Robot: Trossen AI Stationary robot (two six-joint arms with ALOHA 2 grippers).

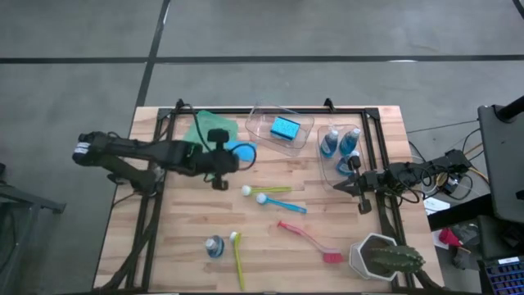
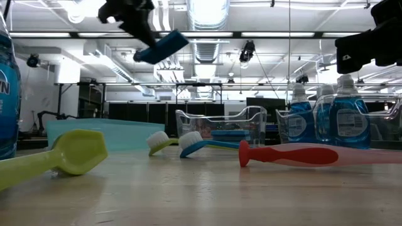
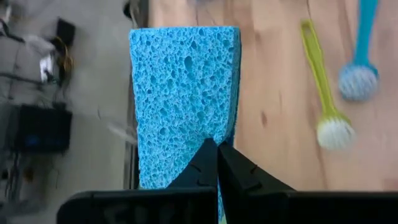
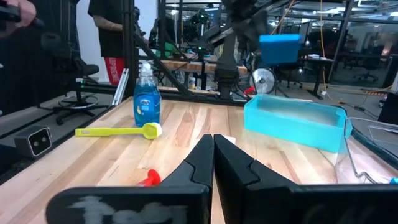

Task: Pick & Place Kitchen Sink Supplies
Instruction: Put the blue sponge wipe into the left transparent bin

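— While the left gripper (image 1: 233, 156) pinches only the edge of the blue sponge (image 1: 242, 152) (raised, centre-left of the high view), could it slip?

— Likely, missing the green bin (image 1: 203, 127). Right gripper (image 1: 340, 186) idles closed, right.

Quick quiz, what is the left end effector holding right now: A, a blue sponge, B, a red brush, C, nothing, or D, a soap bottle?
A: the left end effector is shut on a blue sponge, held up above the table in the low view.
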